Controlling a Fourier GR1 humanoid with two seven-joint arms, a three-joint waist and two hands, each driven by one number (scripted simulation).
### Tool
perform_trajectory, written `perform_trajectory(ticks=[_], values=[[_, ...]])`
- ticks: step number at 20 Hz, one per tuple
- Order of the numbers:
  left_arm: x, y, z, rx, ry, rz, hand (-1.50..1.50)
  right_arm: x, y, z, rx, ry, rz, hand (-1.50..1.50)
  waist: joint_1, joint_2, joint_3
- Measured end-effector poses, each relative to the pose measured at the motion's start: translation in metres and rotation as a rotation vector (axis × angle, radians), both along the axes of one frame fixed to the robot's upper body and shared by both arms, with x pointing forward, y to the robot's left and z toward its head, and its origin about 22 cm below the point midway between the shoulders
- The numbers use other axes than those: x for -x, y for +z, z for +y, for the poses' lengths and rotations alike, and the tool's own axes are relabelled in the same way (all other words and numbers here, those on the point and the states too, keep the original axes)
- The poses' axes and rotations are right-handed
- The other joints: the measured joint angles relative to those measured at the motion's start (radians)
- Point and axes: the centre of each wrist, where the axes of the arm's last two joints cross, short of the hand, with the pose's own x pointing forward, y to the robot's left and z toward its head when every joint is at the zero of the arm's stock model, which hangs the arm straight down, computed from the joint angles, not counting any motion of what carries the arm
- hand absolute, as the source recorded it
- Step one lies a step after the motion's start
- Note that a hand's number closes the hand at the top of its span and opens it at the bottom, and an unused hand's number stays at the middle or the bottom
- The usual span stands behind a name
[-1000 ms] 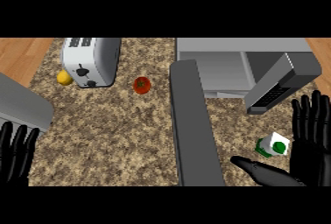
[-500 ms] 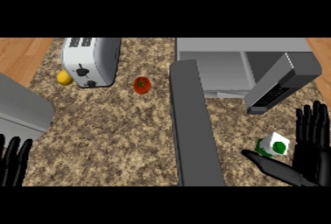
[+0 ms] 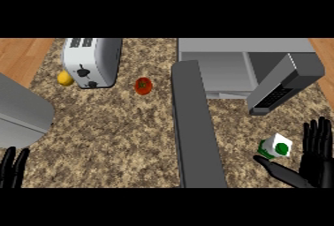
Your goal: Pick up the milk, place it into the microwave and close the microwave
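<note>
Speckled stone tabletop (image 3: pixel 117 132) carries the milk (image 3: pixel 275 146), standing in front of the open microwave (image 3: pixel 243 66). Beside the milk, the right hand (image 3: pixel 313 163) has straight, spread fingers (image 3: pixel 317 137) to its right and thumb just below it, not touching.

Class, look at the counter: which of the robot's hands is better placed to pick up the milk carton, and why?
The right hand. It is open right beside the milk carton, thumb below it and fingers to its right. The left hand rests at the far lower left edge, across the counter.
</note>
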Motion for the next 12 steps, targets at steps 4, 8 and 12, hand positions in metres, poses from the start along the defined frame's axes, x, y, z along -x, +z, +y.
perform_trajectory(ticks=[4,8,12], values=[[0.000,-0.003,0.004,-0.008,-0.003,0.001,-1.50,0.002,-0.015,-0.007,0.006,-0.005,0.016,-1.50,0.000,0.000,0.000],[-0.001,-0.010,0.000,0.000,-0.006,-0.001,-1.50,0.008,-0.036,-0.021,0.011,0.000,0.025,-1.50,0.000,0.000,0.000],[0.006,-0.003,-0.003,0.001,-0.004,-0.005,-1.50,0.005,-0.045,-0.030,0.038,0.022,0.022,-1.50,0.001,0.000,0.000]])
